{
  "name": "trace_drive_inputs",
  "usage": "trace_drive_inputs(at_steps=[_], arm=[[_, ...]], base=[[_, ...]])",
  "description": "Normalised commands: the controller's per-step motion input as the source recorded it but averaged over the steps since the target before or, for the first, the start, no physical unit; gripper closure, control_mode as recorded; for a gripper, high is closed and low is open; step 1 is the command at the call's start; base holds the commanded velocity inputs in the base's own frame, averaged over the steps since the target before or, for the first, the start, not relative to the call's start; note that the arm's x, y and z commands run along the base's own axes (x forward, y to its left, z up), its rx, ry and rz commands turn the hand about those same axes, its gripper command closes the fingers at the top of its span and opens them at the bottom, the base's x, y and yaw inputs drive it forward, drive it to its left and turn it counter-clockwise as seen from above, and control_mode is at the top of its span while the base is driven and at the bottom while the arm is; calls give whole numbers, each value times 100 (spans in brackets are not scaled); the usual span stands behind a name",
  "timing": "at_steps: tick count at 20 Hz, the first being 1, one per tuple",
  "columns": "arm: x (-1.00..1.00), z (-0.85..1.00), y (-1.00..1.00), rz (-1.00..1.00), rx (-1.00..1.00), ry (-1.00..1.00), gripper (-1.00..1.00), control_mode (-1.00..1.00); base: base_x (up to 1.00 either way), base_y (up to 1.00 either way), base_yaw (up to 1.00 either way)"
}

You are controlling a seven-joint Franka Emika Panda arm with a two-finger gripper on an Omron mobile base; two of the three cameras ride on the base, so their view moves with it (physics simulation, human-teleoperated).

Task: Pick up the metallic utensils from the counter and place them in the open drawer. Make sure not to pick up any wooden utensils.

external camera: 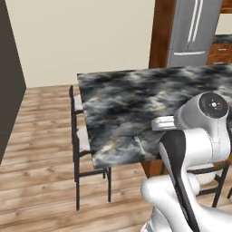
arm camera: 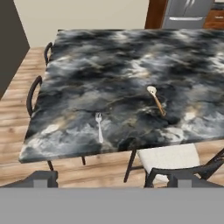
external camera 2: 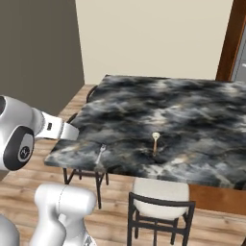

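Note:
A slim silver fork lies near the front left edge of the black, grey and white marbled counter. The fork lies left of the tan wooden spoon, a short way apart from it. In the hand view the wooden spoon sits right of and beyond the fork. The fork also shows close to the counter edge, beside my arm. My gripper hangs open above and in front of the counter's near edge, its fingertips wide apart with nothing between them. The drawer is out of view.
A cushioned chair is tucked under the near edge below the spoon. Dark-framed chairs line the counter's left side. A steel fridge and wooden cabinets stand beyond the far right corner. A dark wall rises on the left.

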Motion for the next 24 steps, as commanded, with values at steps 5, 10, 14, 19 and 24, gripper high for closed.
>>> trace_drive_inputs(at_steps=[5, 10, 14, 19, 24], arm=[[0, 0, 0, 0, 0, 0, -100, 100], [0, 0, 0, 0, 0, 0, -100, 100], [0, 0, 0, 0, 0, 0, -100, 100], [18, -27, 0, 0, 6, 12, -100, -100], [44, -75, 0, 0, 9, 48, -100, -100]], base=[[69, 19, 4], [38, 0, 7], [51, 1, 2], [19, 0, 0], [0, 0, 0]])
